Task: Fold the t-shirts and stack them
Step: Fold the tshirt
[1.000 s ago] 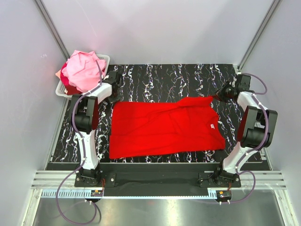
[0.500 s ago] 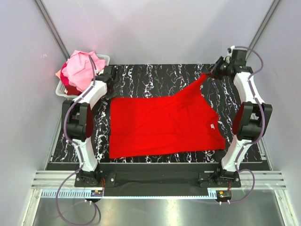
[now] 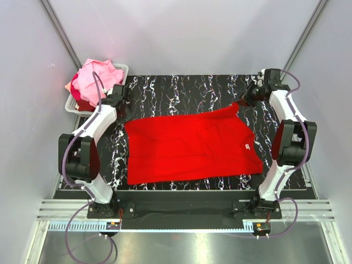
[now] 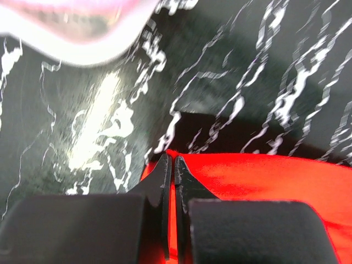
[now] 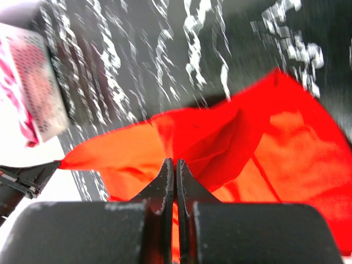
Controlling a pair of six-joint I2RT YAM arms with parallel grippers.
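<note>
Two far corners of the red t-shirt (image 3: 192, 146), spread across the table (image 3: 181, 88), are pinched tight by the left gripper (image 4: 170, 163) and right gripper (image 5: 174, 164). Risk: each bite is thin, so uneven pulling could slip a corner free.

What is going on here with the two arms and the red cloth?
The two arms are spreading a red t-shirt on the black marbled table. The left tool is shut on its far left corner and the right tool is shut on its far right corner. The shirt lies mostly flat and is not yet folded. More pink t-shirts wait in a white basket at the far left.
</note>
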